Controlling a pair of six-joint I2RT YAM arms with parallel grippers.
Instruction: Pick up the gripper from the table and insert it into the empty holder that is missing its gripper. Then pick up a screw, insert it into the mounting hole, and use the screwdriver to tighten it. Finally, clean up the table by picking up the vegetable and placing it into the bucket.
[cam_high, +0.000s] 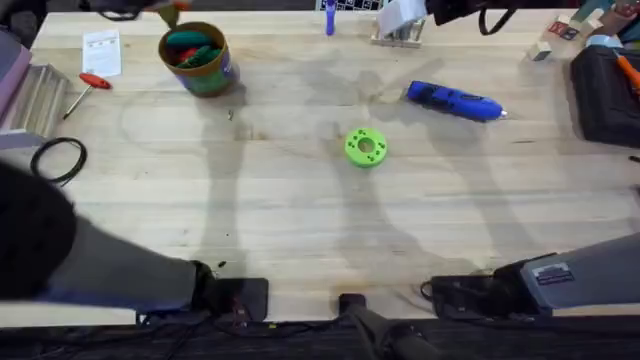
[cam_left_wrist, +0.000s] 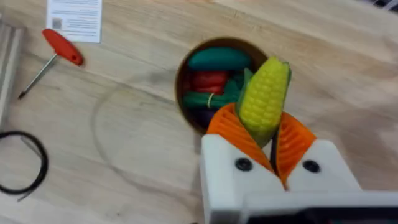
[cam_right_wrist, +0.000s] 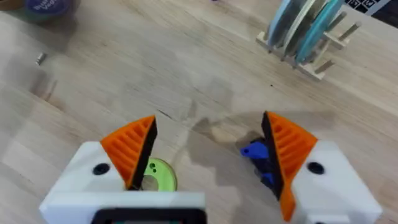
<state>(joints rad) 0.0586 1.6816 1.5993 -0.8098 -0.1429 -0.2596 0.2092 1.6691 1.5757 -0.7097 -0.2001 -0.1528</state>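
Yellow corn (cam_left_wrist: 264, 99) pinched in the left end effector (cam_left_wrist: 268, 138), above the bucket (cam_left_wrist: 186, 99).
Released off-centre, it could clip the rim and roll across the tabletop (cam_high: 300, 200); right end effector (cam_right_wrist: 208, 155) gapes empty.

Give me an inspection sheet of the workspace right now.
Surface: wooden table, faint ring marks.
Job's things: vegetable clamped in left end effector above the bucket; screwdriver lying flat.
Clutter: green disc, red-handled screwdriver, paper card, disc rack.
End effectors: right end effector open, empty.
Cables: black loop at the left edge.
Surroundings: dark case at right.
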